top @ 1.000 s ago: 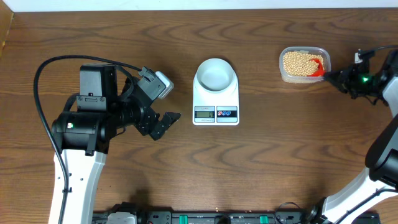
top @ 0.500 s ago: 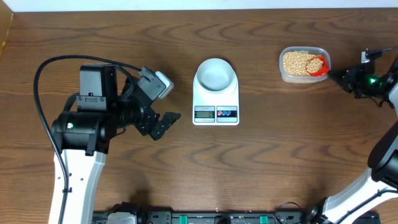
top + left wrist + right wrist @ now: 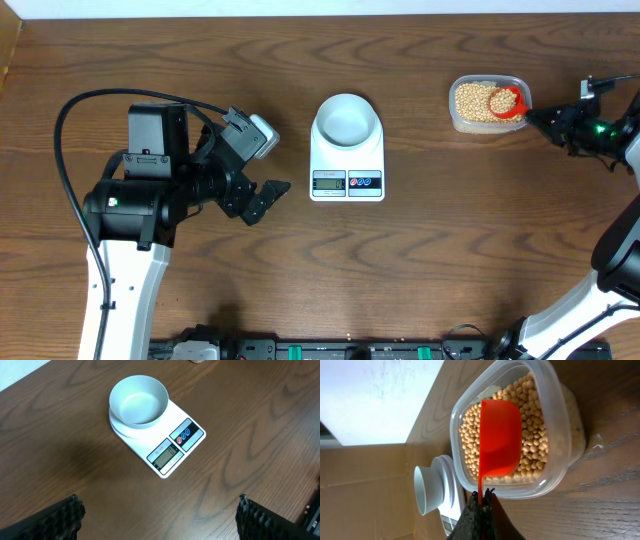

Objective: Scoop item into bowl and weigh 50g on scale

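The task is being judged as barely begun: nothing is being weighed yet, since the bowl (image 3: 138, 401) is being shown empty in the left wrist view, seated on the scale (image 3: 150, 442). The figure on the display is being rendered as 0. The beans (image 3: 535, 455) are being held in the clear plastic tub (image 3: 555, 390) at the far right, well apart from the scale. Nearly everything is being left to do: a scoopful is to be lifted, carried across and tipped into the bowl, and more added until 50g is reached

The red scoop (image 3: 497, 435) is being gripped by its thin handle in the right gripper (image 3: 480, 497), whose fingers are being pressed together on it. Its cup is being held over the beans inside the tub, and it is loaded. The left gripper (image 3: 265, 198) is being held wide apart beside the scale, with nothing between its fingers and nothing being touched
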`<state>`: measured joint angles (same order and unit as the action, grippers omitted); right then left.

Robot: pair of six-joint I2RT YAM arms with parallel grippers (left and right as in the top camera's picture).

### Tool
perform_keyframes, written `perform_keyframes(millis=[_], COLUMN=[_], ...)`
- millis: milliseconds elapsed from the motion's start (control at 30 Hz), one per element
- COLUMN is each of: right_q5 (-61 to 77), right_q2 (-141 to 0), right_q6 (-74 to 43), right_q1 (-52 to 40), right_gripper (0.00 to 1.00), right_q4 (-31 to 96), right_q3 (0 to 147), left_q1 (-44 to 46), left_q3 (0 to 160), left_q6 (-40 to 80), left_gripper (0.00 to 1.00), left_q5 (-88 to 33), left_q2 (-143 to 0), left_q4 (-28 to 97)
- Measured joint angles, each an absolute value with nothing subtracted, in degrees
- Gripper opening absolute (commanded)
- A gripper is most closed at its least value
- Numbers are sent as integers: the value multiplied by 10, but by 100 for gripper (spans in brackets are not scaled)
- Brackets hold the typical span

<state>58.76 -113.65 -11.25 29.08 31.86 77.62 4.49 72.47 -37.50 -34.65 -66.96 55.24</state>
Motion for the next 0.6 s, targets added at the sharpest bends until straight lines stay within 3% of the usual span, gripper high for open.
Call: perform_keyframes(millis=[600], right_q5=[661], right_q2=[-1136], right_q6=[-113], right_q1=[294], right_gripper=[1], right_q4=[317], right_q3=[776], left_q1=[45], left_q3=[725], left_q6=[-375], left_gripper=[99], left_q5=[-347], left_q2=[-670], left_q4=[552])
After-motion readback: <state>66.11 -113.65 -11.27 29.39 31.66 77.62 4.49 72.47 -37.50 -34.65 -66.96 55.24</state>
